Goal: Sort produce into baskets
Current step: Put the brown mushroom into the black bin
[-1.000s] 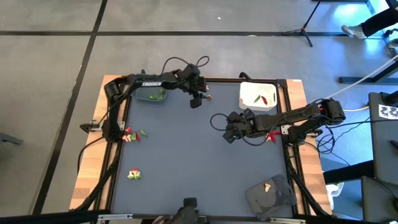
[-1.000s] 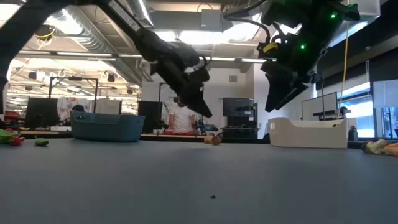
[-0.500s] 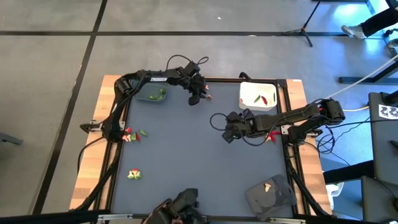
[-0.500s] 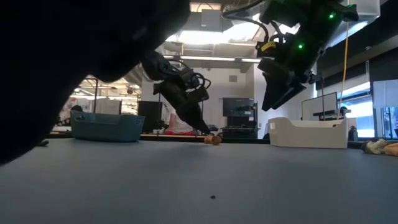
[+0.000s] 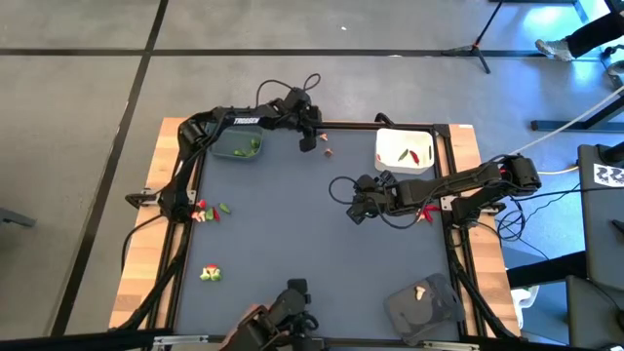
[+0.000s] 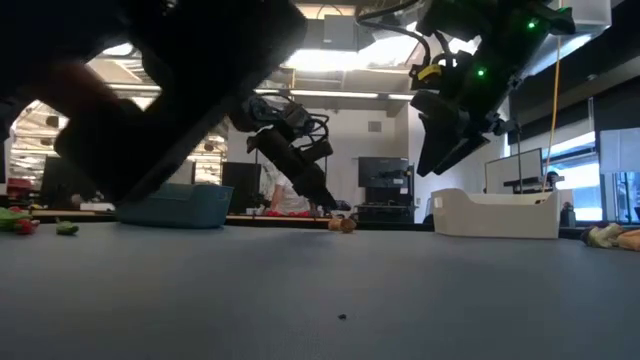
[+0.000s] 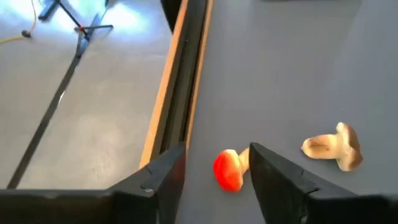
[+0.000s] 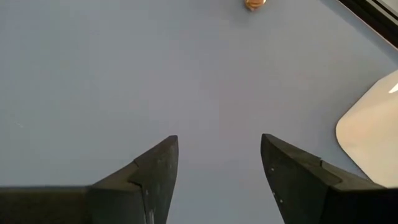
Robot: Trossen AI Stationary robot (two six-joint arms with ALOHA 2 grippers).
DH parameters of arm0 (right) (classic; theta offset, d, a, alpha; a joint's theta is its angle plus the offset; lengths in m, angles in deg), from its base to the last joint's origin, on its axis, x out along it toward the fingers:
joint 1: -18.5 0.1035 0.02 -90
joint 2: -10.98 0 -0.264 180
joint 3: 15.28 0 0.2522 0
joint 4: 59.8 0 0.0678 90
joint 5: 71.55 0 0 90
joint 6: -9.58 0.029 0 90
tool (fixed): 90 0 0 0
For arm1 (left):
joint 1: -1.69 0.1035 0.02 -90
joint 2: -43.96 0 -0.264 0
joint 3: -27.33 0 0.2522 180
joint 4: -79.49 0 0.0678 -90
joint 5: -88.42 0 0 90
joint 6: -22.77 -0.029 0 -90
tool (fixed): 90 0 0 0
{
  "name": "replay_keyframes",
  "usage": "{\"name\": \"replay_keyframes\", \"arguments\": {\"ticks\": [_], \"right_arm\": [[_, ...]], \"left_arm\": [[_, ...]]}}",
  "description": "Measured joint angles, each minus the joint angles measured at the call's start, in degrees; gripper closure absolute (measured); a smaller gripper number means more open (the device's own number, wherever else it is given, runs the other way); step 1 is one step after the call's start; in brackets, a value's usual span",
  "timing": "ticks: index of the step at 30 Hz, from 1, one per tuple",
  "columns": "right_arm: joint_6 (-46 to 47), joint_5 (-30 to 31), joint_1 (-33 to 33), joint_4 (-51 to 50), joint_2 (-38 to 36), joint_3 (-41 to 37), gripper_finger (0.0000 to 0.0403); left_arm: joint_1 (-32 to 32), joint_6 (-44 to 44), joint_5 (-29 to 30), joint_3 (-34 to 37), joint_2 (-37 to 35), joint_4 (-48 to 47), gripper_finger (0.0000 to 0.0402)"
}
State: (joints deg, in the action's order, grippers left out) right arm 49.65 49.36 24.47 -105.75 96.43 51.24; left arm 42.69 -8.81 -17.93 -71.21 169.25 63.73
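Overhead | "TROSSEN" read white on the left arm (image 5: 237, 121) | left claw (image 5: 308, 142) stood apart around a red mushroom (image 7: 229, 170) by the table's (image 5: 292, 234) far edge | right claw (image 5: 357, 212) hung apart mid-table | blue-grey tub (image 5: 239, 148) held green produce.

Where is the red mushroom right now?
The red mushroom lies on the mat near the table's far edge, between the left gripper's open fingers, with a tan mushroom beside it.

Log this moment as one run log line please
left gripper: open, around red mushroom by far table edge | tan mushroom: beside it | right gripper: open, empty, mid-table | white basket: holds produce
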Motion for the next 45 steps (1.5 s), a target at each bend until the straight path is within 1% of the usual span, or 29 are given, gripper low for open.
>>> {"name": "replay_keyframes", "arguments": {"ticks": [2, 5, 7, 11, 13, 18, 19, 21, 29, 32, 36, 41, 45], "right_arm": [[0.1, 0.0, 0.0, 0.0, 0.0, 0.0, 0.0174], [0.2, 0.0, 0.0, 0.3, 0.0, 0.0, 0.0174], [0.2, 0.0, 0.0, 0.9, 0.0, 0.0, 0.0174], [0.2, -0.1, 0.0, 1.7, 0.0, 0.0, 0.0174], [0.2, -0.5, 0.0, 1.9, 0.0, 0.0, 0.0174], [0.2, -0.5, 0.0, 2.3, 0.0, 0.0, 0.0174], [0.2, -0.5, 0.0, 2.4, 0.0, 0.0, 0.0174], [0.2, -0.5, 0.0, 2.4, 0.0, 0.0, 0.0174], [0.2, -0.5, 0.0, 2.3, 0.0, 0.0, 0.0174], [0.1, -0.6, 0.0, 2.1, 0.0, 0.0, 0.0174], [-1.2, -0.6, 0.0, 2.2, -0.3, 0.2, 0.0174], [-3.1, -0.5, 0.0, 1.8, -2.5, 0.2, 0.0174], [-6.9, -0.5, 0.0, 2.1, -6.4, 0.2, 0.0174]], "left_arm": [[-0.3, -0.4, 0.1, 0.0, 0.8, -0.5, 0.0211], [-0.6, -0.9, 0.5, -0.5, 1.1, -1.7, 0.0199], [-0.7, -0.9, 0.4, -1.2, 1.0, -1.2, 0.0197], [-0.6, -0.7, 0.1, -2.3, 1.9, -4.0, 0.0206], [-0.3, -0.3, -0.5, -4.6, 3.2, -6.5, 0.0217], [0.5, 0.8, -4.5, -15.3, 9.2, -20.2, 0.0252], [0.7, 0.7, -4.7, -17.1, 10.4, -22.9, 0.026], [0.7, 0.5, -4.2, -19.3, 11.0, -24.9, 0.0278], [0.7, 1.1, -3.5, -19.8, 11.2, -24.8, 0.0365], [0.5, 0.2, -3.4, -19.8, 11.2, -24.8, 0.0386], [-0.1, 0.2, -3.2, -19.6, 9.7, -27.0, 0.0386], [-1.5, 0.5, -3.3, -19.7, 4.1, -31.4, 0.0368], [-3.7, 1.7, -3.3, -19.7, -0.2, -34.8, 0.0368]]}}
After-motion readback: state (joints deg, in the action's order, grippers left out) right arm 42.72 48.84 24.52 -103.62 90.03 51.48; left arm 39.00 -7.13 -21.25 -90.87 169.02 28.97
